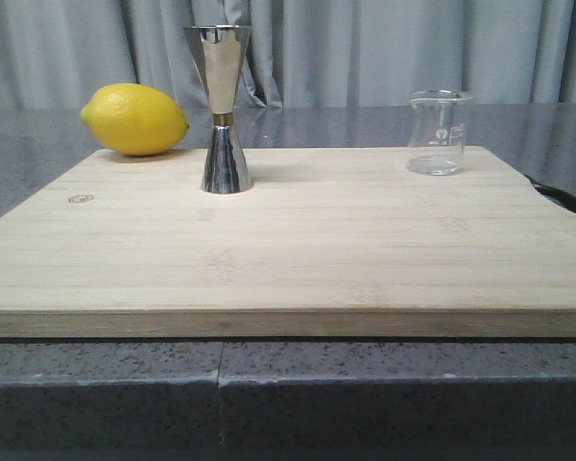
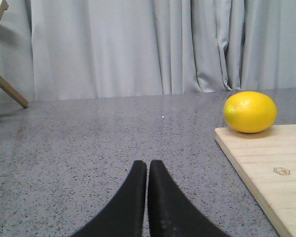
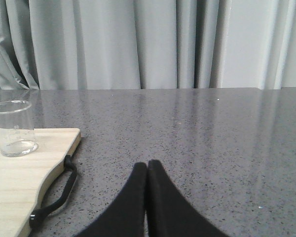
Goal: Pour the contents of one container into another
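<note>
Grey curtains back a speckled grey table [image 1: 38, 134] carrying a pale wooden board [image 1: 288, 259]. On it a steel hourglass jigger [image 1: 221, 110] and clear glass beaker [image 1: 439, 133] stand upright, well apart. Left hand [image 2: 148, 170] and right hand [image 3: 147, 170] hover shut and empty off the board; any grasp should keep the jigger level.

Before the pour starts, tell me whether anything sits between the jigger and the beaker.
Nothing visible does. The jigger and the glass beaker stand apart on the cutting board with bare wood between them; the lemon lies on the jigger's other side.
</note>
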